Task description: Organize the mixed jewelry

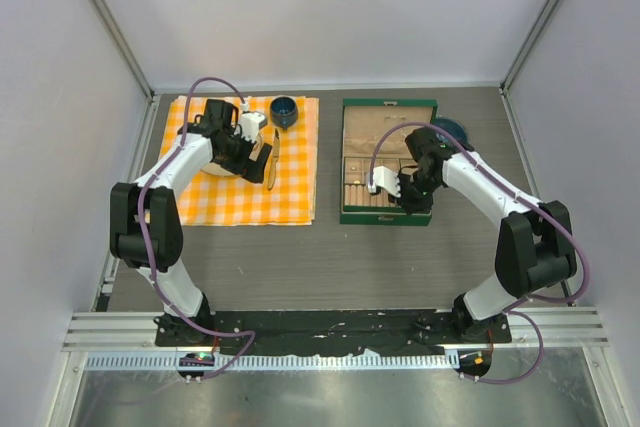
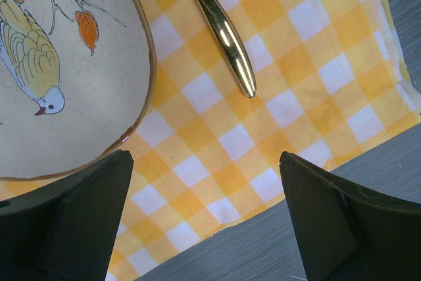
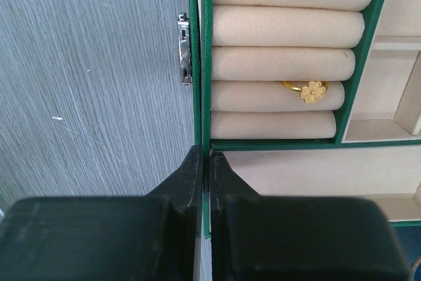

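One small gold flower ring (image 3: 309, 89) sits tucked between cream padded rolls (image 3: 283, 64) in green jewelry box (image 3: 205, 116). Ring likely light, hard, slippery; best pinch band by sides. Right fingers (image 3: 187, 182) pressed together, pinching box wall between them; ring ahead, off right, apart. Left fingers (image 2: 85, 215) spread wide, empty, over yellow checked cloth (image 2: 296, 51).
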Controlling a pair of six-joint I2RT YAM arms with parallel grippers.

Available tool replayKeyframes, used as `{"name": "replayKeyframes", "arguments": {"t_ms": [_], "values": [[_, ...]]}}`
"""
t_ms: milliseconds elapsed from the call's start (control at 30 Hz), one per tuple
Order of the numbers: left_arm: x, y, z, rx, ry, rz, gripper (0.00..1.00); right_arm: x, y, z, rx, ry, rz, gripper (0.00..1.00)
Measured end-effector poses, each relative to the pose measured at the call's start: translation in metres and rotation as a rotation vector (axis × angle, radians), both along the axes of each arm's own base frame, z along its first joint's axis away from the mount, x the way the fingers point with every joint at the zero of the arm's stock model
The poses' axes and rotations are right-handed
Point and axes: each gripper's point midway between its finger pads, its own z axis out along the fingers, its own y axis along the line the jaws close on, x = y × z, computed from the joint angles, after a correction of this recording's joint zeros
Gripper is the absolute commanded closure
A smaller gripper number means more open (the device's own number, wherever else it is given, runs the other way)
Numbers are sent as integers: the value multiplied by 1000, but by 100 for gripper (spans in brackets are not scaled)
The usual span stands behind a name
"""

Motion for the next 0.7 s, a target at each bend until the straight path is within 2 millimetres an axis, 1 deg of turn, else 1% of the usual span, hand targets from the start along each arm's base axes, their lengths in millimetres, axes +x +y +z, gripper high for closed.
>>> {"name": "replayKeyframes", "arguments": {"t_ms": [400,600,700], "values": [[-1,0,-1,0,3,0,0,3,0,0,-5,-11,3,99],[-1,0,-1,0,4,0,0,9,-2,-7,-16,-40,9,99],[-1,0,-2,1,5,0,0,11,-2,-8,-18,-48,9,97]]}}
